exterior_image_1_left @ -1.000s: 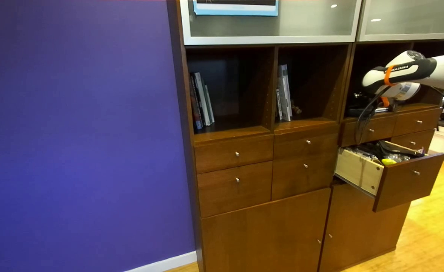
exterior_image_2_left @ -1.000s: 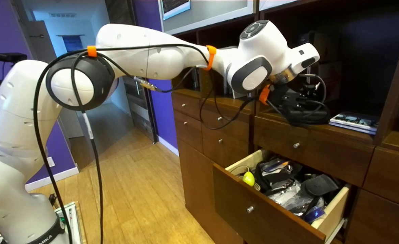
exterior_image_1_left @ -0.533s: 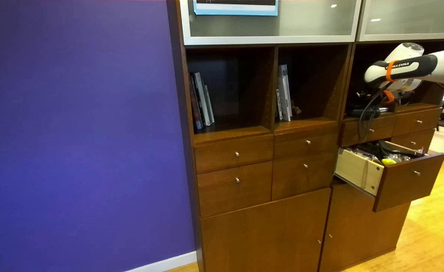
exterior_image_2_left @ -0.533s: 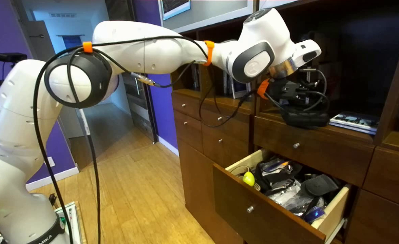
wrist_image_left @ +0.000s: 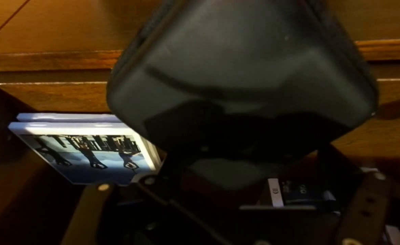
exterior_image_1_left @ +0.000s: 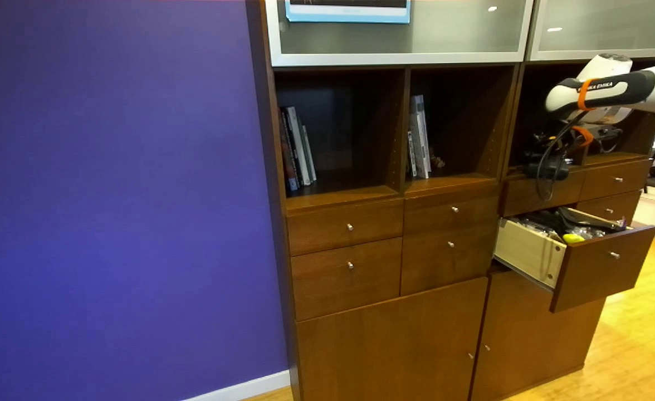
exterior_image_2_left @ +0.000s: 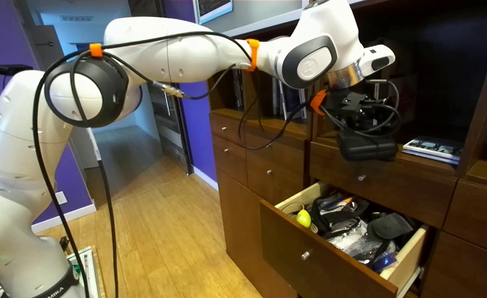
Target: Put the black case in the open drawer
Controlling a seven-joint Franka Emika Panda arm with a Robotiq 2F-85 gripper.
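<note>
The black case (exterior_image_2_left: 367, 145) is a rounded, hard-looking box. It hangs below my gripper (exterior_image_2_left: 357, 124), just in front of the shelf edge and above the open drawer. It also shows in an exterior view (exterior_image_1_left: 550, 169) and fills the upper wrist view (wrist_image_left: 240, 64). My gripper (wrist_image_left: 237, 149) is wide open on the case's near edge; the fingertips are very dark in the wrist view. The open drawer (exterior_image_2_left: 318, 252) has a reddish-brown front and pale sides, and it also shows in an exterior view (exterior_image_1_left: 606, 270). It sits lower than the case, apart from it.
The open drawer contains black pouches, clear plastic bags and a yellow-green item (exterior_image_2_left: 303, 218). A closed drawer front (exterior_image_2_left: 384, 182) lies between the shelf and the open drawer. Booklets (exterior_image_2_left: 434, 149) lie on the shelf beside the case, also in the wrist view (wrist_image_left: 94, 153).
The arm's wrist has risen and drawn back from the shelf. The held case has come out past the shelf edge and shows more clearly below the gripper. The drawer has not moved.
</note>
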